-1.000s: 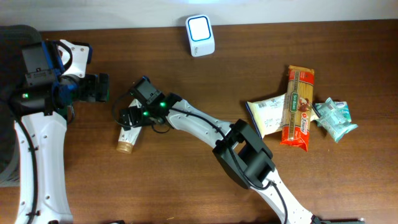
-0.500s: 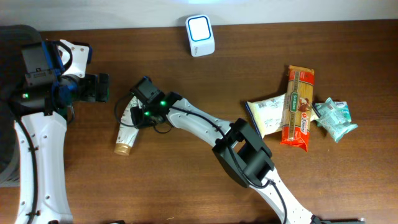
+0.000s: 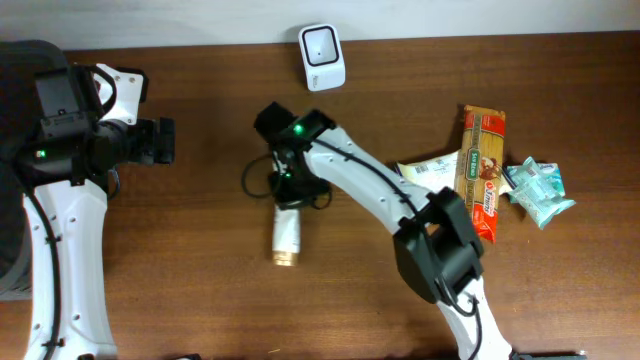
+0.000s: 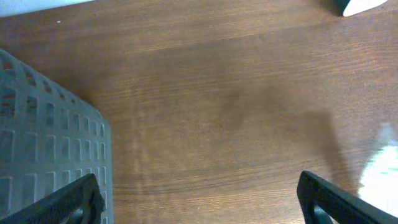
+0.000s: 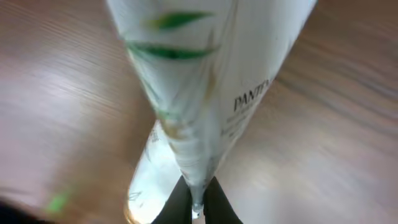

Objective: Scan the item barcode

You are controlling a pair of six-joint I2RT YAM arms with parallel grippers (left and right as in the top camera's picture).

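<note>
The item is a white tube with a gold cap, printed with green leaves and dark lettering. My right gripper is shut on its middle; in the right wrist view the black fingers pinch the tube's body, and the gripper sits at the bottom edge. The tube's cap points toward the table's front. The white barcode scanner stands at the back, beyond the gripper. My left gripper is open at the far left, with bare wood between its fingertips.
A red pasta packet, a white pouch and a teal packet lie at the right. A grey perforated basket sits at the left edge in the left wrist view.
My right gripper has shut on the tube's middle and carried it right, toward the table's middle. The tube now points cap-first at the front. The left arm has not moved.
</note>
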